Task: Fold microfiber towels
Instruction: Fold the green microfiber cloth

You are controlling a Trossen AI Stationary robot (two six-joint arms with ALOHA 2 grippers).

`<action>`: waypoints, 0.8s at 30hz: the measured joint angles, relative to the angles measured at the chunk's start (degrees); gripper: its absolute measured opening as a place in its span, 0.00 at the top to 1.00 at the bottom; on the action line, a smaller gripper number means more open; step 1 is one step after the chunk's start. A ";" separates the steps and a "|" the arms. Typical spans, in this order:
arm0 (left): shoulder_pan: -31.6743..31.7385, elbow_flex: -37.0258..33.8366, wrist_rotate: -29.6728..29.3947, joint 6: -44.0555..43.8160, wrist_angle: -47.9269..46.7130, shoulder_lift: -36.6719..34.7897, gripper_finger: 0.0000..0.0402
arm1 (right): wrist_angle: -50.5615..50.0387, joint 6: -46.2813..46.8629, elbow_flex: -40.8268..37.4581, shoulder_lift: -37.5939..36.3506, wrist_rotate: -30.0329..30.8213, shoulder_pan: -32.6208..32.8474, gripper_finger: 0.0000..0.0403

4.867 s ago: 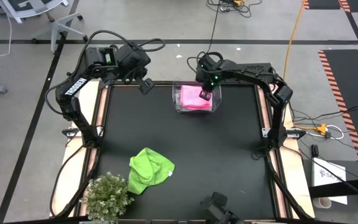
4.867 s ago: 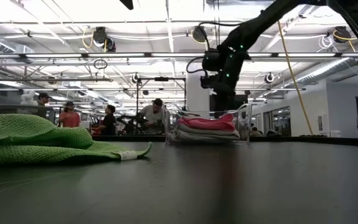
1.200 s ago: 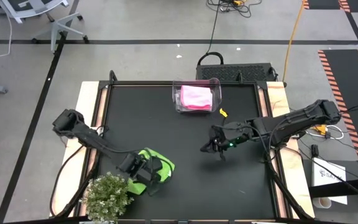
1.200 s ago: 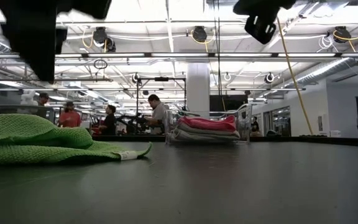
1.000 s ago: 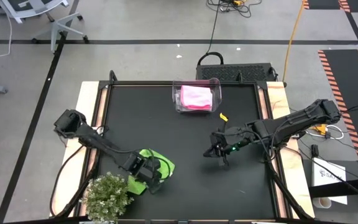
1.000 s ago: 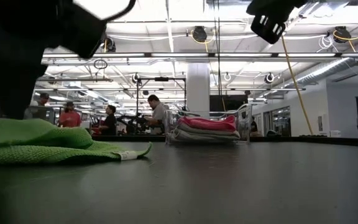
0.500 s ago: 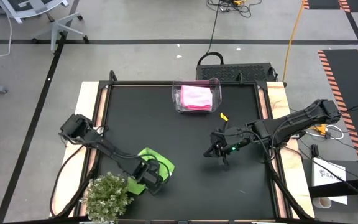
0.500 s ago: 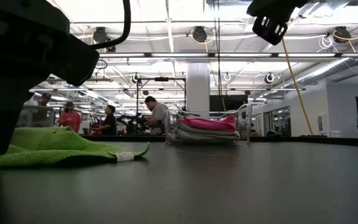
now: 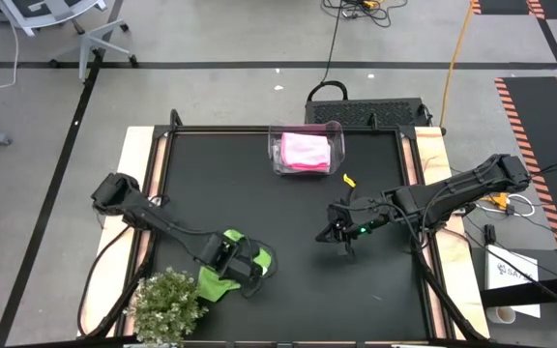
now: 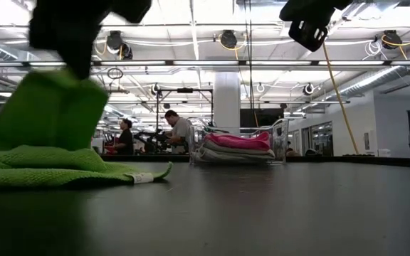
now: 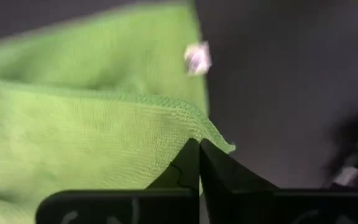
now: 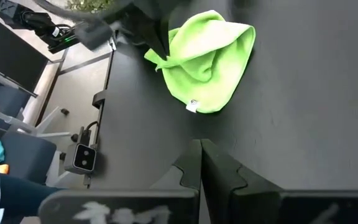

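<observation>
A lime green microfiber towel (image 9: pixel 212 282) lies crumpled near the table's front left, its white label (image 11: pixel 197 58) facing up. My left gripper (image 9: pixel 249 268) is above the towel's right side, shut on it. Part of the towel (image 10: pixel 47 114) is raised under this gripper (image 10: pixel 84 32) in the low view. A pink towel (image 9: pixel 304 150) rests on white ones in the clear bin (image 9: pixel 278 164) at the far edge. My right gripper (image 9: pixel 341 238) hangs shut and empty above the table's middle right (image 12: pixel 199 155). My left gripper pinches the green towel at a hemmed corner (image 11: pixel 215 138) between its two fingers (image 11: pixel 188 163). The fingers come from above, pointing steeply down. The gripped part hangs lifted below the fingers, while the rest of the towel (image 10: pixel 55 171) lies on the table.
A small bushy plant (image 9: pixel 167 305) stands at the table's front left corner, close beside the towel. The black tabletop (image 9: pixel 356 300) is bare between the towel and my right arm. People stand in the room beyond the far edge (image 10: pixel 180 131).
My left gripper has come down toward the table's front onto the green towel, taken hold of its corner and risen. That part of the towel is now lifted off the table; the rest has stayed where it lay.
</observation>
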 joint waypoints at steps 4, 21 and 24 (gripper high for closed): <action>0.97 7.71 -6.30 3.40 -6.58 0.00 0.99 | 0.02 -0.46 0.00 0.00 0.04 0.00 1.00; 5.68 27.06 -20.41 12.87 -27.64 -0.11 1.00 | 10.53 -3.23 0.04 10.52 5.53 1.28 1.00; 6.16 27.33 -19.43 13.15 -30.29 -0.11 0.99 | 12.57 -2.89 0.04 16.32 4.48 1.78 1.00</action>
